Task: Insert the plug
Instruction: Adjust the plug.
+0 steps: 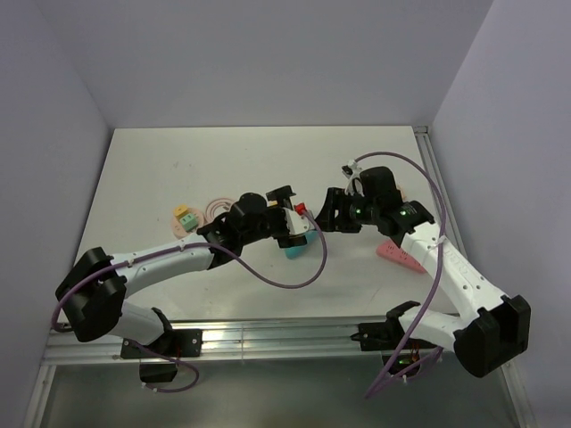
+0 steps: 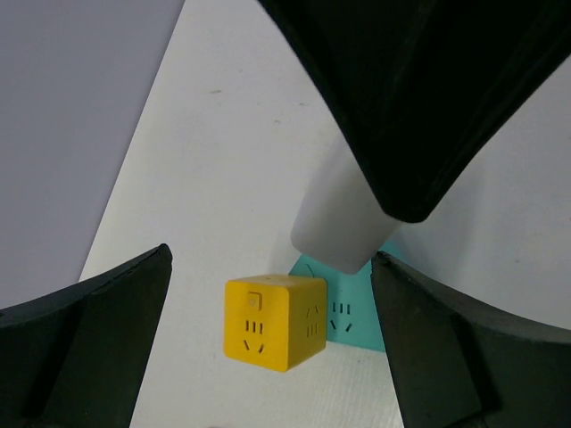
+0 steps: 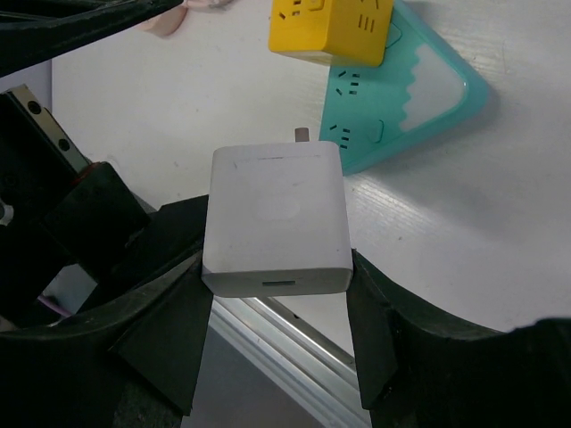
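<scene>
A small mint-green block lies at the left of the table beside a small orange-yellow piece (image 1: 183, 210), far from both grippers. My right gripper (image 3: 277, 259) is shut on the plug, a plain white block (image 3: 275, 218) with a metal prong at its far end. It holds the block above a yellow socket cube (image 3: 330, 27) and a teal socket board (image 3: 419, 98). My left gripper (image 2: 272, 259) is open, with the yellow cube (image 2: 268, 321) on the table seen between its fingers. The white block (image 2: 343, 227) hangs just above that cube.
A pink wedge (image 1: 400, 257) lies on the table under the right arm. A pale coiled cable (image 1: 217, 209) sits beside the small mint-green block. An aluminium rail (image 1: 268, 334) runs along the near table edge. Grey walls close the table at back and sides.
</scene>
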{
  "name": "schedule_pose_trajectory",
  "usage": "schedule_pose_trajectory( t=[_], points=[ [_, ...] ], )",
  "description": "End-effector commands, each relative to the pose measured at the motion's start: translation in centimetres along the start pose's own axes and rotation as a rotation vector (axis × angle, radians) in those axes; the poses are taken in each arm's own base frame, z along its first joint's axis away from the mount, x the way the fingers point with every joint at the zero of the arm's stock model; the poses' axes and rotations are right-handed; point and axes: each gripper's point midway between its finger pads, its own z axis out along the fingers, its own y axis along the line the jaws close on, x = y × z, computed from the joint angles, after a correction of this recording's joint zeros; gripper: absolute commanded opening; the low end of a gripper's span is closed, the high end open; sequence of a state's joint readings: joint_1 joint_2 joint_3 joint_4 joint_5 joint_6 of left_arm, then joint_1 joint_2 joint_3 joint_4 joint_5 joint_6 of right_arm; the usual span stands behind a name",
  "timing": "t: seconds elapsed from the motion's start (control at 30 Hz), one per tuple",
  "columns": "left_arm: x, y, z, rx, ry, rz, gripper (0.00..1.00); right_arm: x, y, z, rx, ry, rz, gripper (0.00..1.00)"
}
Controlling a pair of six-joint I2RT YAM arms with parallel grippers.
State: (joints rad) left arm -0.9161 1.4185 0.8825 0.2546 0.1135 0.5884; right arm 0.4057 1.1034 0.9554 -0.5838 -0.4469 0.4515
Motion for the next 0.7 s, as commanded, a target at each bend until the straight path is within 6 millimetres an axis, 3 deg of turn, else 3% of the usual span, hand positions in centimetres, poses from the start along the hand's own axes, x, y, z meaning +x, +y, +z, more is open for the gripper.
schedule_pose_trajectory(
  t=[0.0, 0.3, 0.67],
  points=[
    [-3.5, 0.0, -0.1, 0.049, -0.102, 0.028, 0.98, -1.8, 2.2, -0.5, -0.066, -0.039, -0.045, 0.0],
    [-4.4, -1.9, -0.1, 0.153, -0.14, 0.033, 0.92, -2.3, 3.1, 0.0, -0.097, -0.024, -0.046, 0.0],
    [-4.7, -2.8, 0.1, 0.193, -0.167, 0.054, 0.84, -2.2, 3.7, 0.3, -0.122, -0.002, -0.051, 0.0]
  ],
)
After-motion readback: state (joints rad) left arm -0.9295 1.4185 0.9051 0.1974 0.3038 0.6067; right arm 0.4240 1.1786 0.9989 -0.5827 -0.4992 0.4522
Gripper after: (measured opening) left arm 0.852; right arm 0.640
